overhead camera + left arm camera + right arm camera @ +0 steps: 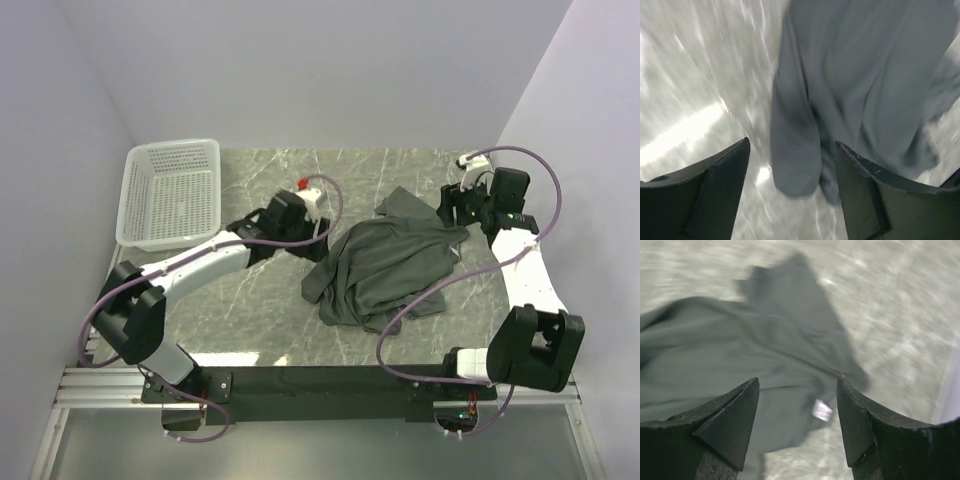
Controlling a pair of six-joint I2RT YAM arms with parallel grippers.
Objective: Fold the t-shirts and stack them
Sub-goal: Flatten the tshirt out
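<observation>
One dark grey t-shirt [385,265] lies crumpled in a loose heap on the marble table top [260,300]. My left gripper [322,232] hovers at the heap's left edge. In the left wrist view the left gripper [791,145] is open, with a rounded fold of the t-shirt [865,75] lying below and between the fingers, ungripped. My right gripper [452,215] is at the heap's upper right corner. The right gripper [798,381] is open above the t-shirt [740,340], whose small white label [822,410] shows between the fingers. Both wrist views are motion-blurred.
A white mesh basket [172,192] stands at the back left of the table, near the left wall. Walls close in the table at the back and on both sides. Purple cables loop from both arms, one trailing over the shirt's front right part.
</observation>
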